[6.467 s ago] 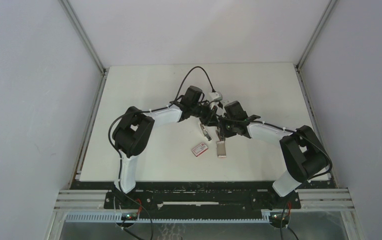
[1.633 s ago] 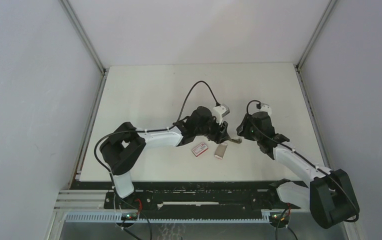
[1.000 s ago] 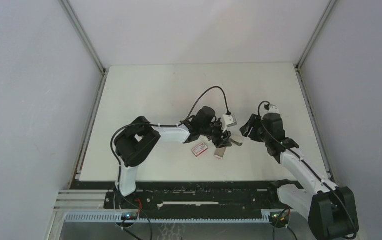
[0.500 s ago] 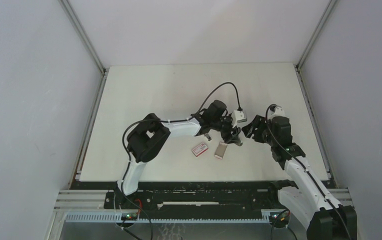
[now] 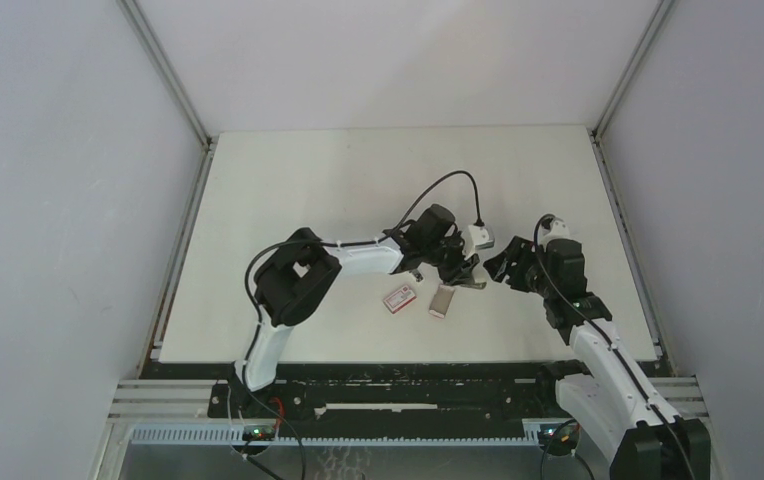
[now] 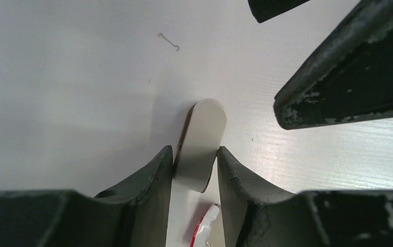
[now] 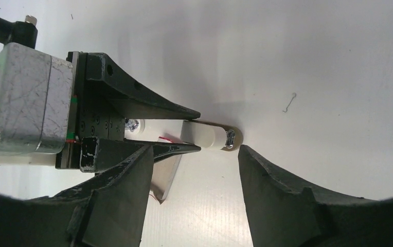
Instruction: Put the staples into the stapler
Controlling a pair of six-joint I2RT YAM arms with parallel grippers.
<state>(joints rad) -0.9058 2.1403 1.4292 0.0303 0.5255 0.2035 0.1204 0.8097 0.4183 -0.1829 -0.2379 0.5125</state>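
The small white stapler (image 6: 200, 135) sits between the fingers of my left gripper (image 6: 194, 150), which is shut on its sides. Its metal end (image 7: 230, 139) points toward my right gripper (image 7: 195, 152). That gripper stands open just to the right, jaws either side of the stapler's tip without touching it. From above, the left gripper (image 5: 466, 274) and right gripper (image 5: 506, 268) face each other over the table's near middle. The staples lie in a flat grey tray (image 5: 441, 300) just in front of the left gripper, also partly seen under its fingers (image 7: 166, 175).
A red-and-white box sleeve (image 5: 399, 297) lies left of the tray. One loose bent staple (image 6: 168, 41) rests on the white table (image 5: 288, 190) beyond the stapler. The left wrist camera's cable (image 5: 448, 185) arches over the arm.
The left arm has slid right and its jaws are wider apart, with the stapler between them. The right arm has drawn back toward the right and near side, still facing the stapler.
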